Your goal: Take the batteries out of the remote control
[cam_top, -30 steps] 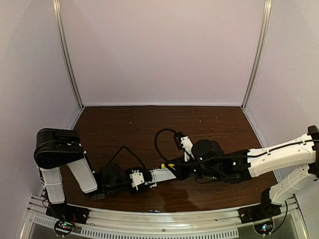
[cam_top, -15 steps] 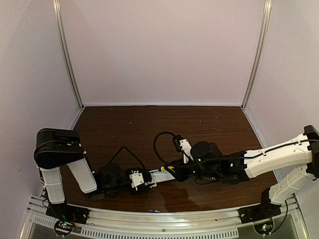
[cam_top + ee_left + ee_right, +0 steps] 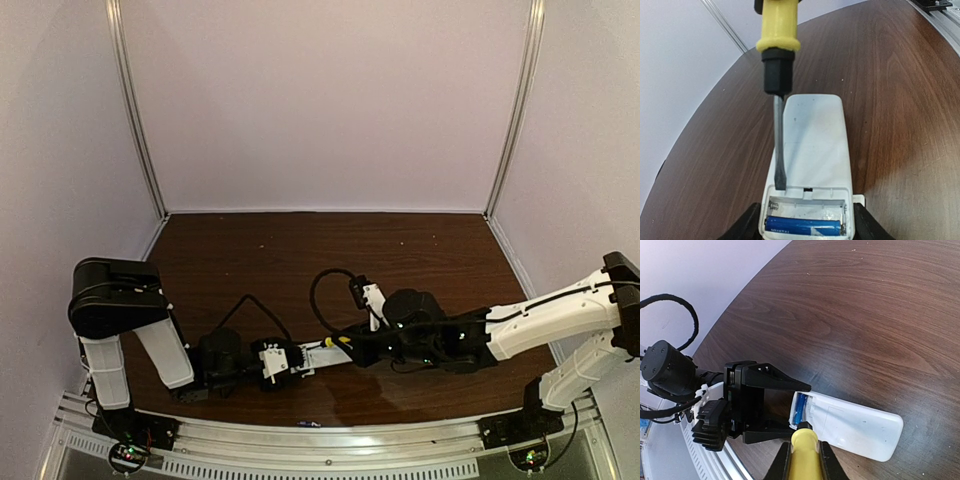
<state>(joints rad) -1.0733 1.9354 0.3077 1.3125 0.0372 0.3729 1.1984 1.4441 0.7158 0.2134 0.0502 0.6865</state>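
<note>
The left fingers clamp the remote at its open end, steadying it so the screwdriver, gripped by the right fingers, can pry toward the battery.

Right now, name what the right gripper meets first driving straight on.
Probably the remote control: the screwdriver in the right gripper sits at its open bay's edge, blue battery just beyond.

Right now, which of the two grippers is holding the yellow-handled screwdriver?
The right gripper: it clamps the yellow-handled screwdriver, whereas the left gripper grips the battery end of the white remote control.
</note>
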